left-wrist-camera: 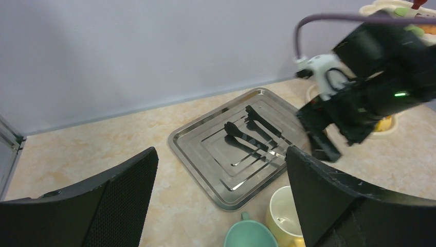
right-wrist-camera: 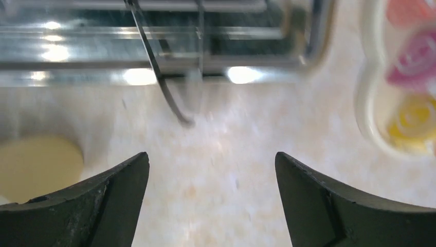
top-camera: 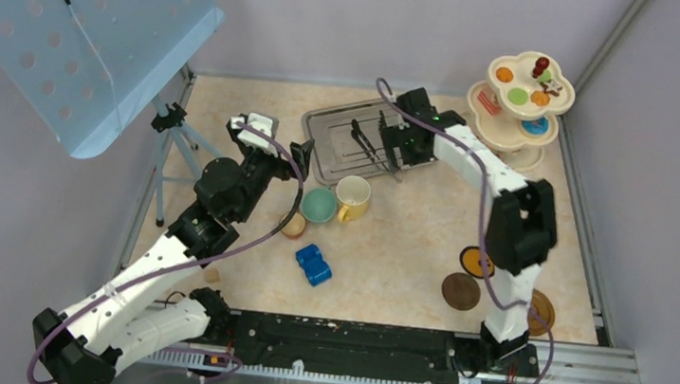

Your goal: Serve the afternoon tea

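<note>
The table point(top-camera: 387, 254) carries everything. At its far right corner the stand point(top-camera: 504, 133) already bears cakes point(top-camera: 518, 96) on its tiers, so the food part looks done and the cups look like the step in hand. The tray point(top-camera: 327, 143) at the back holds both tongs point(top-camera: 361, 139). The right claw point(right-wrist-camera: 212, 157) hangs over bare table just beside the tray's near rim, jaws wide apart with nothing between them. The left claw point(left-wrist-camera: 221, 154) hovers closer to the arms, also spread and empty. The mug point(top-camera: 352, 196) stands near the right claw, on its left in the wrist view, and just beside the teal cup point(top-camera: 319, 205). The brown cup point(top-camera: 293, 226) sits beside the left arm. Three coasters point(top-camera: 460, 291) lie well apart from the cups, by the right arm's base. Next, I judge, a claw must close on a cup's rim and carry it upright to a coaster
</note>
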Available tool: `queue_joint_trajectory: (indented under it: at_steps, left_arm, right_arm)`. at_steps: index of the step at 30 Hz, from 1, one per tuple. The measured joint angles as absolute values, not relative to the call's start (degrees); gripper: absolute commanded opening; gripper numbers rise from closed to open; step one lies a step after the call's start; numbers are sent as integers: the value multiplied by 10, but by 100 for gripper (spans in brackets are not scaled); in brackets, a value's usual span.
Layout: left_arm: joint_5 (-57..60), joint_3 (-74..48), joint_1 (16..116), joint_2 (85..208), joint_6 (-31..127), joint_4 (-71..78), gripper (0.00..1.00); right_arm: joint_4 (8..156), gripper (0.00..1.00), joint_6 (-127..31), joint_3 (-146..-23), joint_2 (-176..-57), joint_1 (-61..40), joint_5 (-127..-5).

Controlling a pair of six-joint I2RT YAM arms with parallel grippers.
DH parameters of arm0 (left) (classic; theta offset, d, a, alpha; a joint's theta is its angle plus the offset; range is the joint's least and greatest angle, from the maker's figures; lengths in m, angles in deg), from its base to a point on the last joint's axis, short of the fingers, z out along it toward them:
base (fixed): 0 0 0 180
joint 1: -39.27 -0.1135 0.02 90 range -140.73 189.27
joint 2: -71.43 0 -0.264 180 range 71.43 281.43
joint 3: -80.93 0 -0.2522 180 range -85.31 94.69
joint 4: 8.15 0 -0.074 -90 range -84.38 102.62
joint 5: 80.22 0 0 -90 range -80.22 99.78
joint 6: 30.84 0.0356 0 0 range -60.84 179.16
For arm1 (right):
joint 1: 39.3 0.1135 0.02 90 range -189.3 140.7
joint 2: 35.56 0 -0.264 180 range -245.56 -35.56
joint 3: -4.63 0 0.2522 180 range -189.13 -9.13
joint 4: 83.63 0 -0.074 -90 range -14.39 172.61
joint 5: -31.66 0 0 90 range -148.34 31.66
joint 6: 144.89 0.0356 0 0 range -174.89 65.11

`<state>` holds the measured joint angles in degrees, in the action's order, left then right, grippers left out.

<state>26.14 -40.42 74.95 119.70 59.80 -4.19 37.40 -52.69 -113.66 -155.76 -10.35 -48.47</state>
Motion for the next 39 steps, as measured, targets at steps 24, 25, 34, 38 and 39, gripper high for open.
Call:
queue_joint_trajectory:
  at_steps: [24, 25, 34, 38, 39]
  left_arm:
    - [252, -404, 750, 1210, 597, -33, 99]
    - [252, -404, 750, 1211, 597, -33, 99]
    - [252, -404, 750, 1211, 597, -32, 99]
    - [253, -404, 750, 1211, 597, -32, 99]
    - [253, -404, 750, 1211, 597, -32, 99]
  right_arm:
    - [302, 84, 9, -483, -1010, -196, -368]
    - [307, 83, 12, -478, -1018, -196, -369]
    - [389, 84, -3, -441, -1065, -196, -373]
    - [429, 81, -13, -451, -1088, -196, -371]
    - [442, 81, -14, -453, -1095, -196, -369]
